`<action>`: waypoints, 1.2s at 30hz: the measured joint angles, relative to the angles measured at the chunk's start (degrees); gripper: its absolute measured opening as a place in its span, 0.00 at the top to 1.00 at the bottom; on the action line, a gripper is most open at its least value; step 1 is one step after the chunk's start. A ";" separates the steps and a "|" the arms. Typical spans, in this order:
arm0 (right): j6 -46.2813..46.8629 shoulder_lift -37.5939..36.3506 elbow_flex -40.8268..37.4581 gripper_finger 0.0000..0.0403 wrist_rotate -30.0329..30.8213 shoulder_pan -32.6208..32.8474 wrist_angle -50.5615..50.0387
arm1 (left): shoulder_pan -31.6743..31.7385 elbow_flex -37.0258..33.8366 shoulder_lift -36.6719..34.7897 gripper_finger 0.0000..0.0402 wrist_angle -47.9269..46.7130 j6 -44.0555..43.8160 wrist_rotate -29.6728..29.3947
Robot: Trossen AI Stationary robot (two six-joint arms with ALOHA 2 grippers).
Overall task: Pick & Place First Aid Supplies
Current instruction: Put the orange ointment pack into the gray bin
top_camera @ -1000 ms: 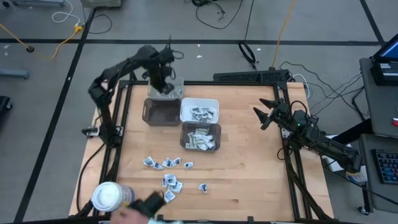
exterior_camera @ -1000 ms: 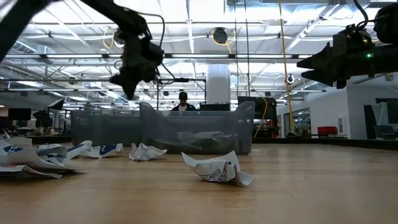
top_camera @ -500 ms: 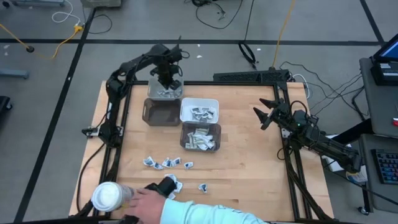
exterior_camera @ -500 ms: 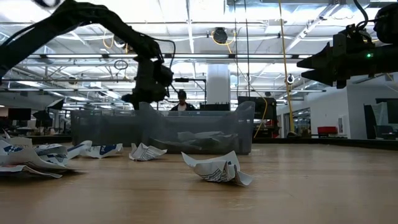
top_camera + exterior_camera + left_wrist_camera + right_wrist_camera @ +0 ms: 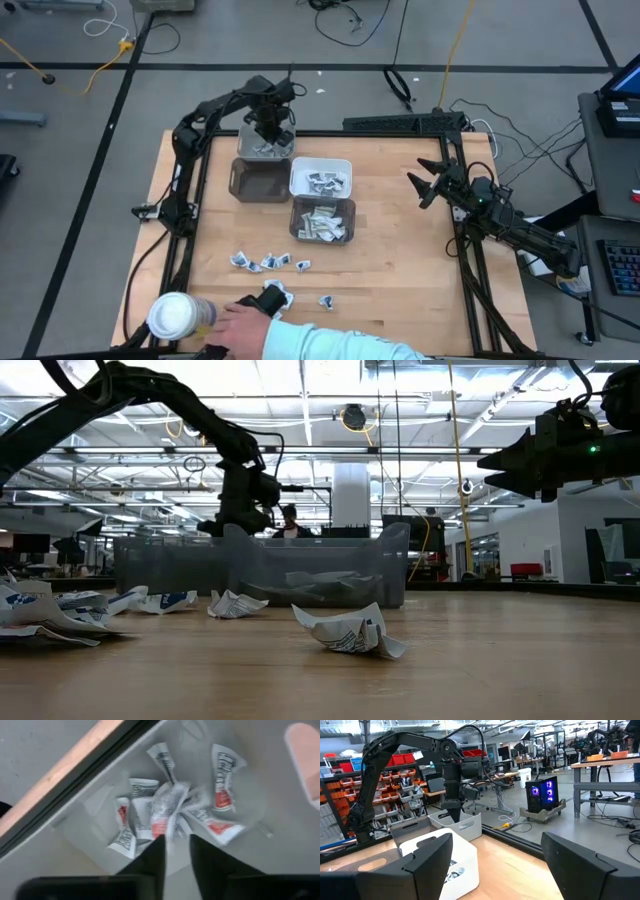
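The table [image 5: 400,260] carries four bins. The left gripper [image 5: 176,851] hangs over the far bin [image 5: 266,148], fingers slightly apart, holding nothing, above packets [image 5: 165,812]. The right gripper [image 5: 428,183] waits wide open, empty. More packets [image 5: 268,262] lie near a person's hand [image 5: 240,322].

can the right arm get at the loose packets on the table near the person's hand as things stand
Probably not cleanly. The right gripper hangs open at the table's right side with bare wood between, but a person's hand rests right among the loose packets, so it is in the way.
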 joint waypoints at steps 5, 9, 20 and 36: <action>0.00 0.00 0.02 0.26 -0.01 0.01 0.00 | -0.02 0.00 -0.02 0.53 -0.05 -1.05 0.43; 0.00 0.00 0.02 0.26 0.00 0.00 0.00 | 0.11 -0.07 -0.79 0.36 -0.35 -1.23 2.41; 0.00 0.00 0.01 0.26 -0.01 0.01 0.00 | -2.15 -0.07 -9.75 0.17 -5.95 1.61 3.44; 0.00 0.00 0.02 0.26 0.01 -0.01 -0.02 | -16.76 -23.29 -29.39 0.17 -4.25 -8.38 3.61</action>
